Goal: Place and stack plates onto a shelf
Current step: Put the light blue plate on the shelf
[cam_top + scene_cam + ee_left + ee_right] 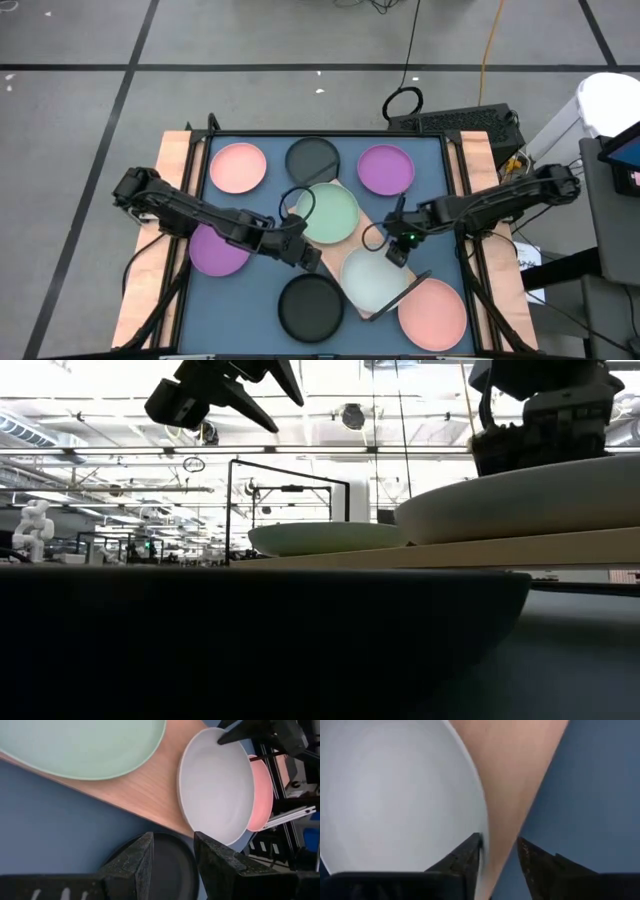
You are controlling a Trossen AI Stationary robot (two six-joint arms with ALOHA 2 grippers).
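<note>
The shelf, a light wooden board [345,255], lies slantwise mid-table, its black wire frame [290,488] standing over it. A pale green plate [328,213] and a pale blue plate [375,278] rest flat on it. My right gripper [393,248] is open at the pale blue plate's far rim, low over the plate [520,495]. My left gripper [305,250] is open and raised well above the table [240,390]. It hangs beside the board's near-left edge, over the rim of a black plate [165,865]. My right gripper [499,855] comes from above, pointing down, and stands astride the pale blue plate's rim [484,827], one finger over the plate's inside and one outside over the board. Whether a finger touches the rim I cannot tell. The plate lies flat on the shelf.
Several more plates lie on the blue mat: pink [238,167], black [312,158] and purple [386,169] along the far side, purple [218,248] under the left arm, black [311,305] and pink [433,312] near the front. Wooden side rails [175,170] flank the mat.
</note>
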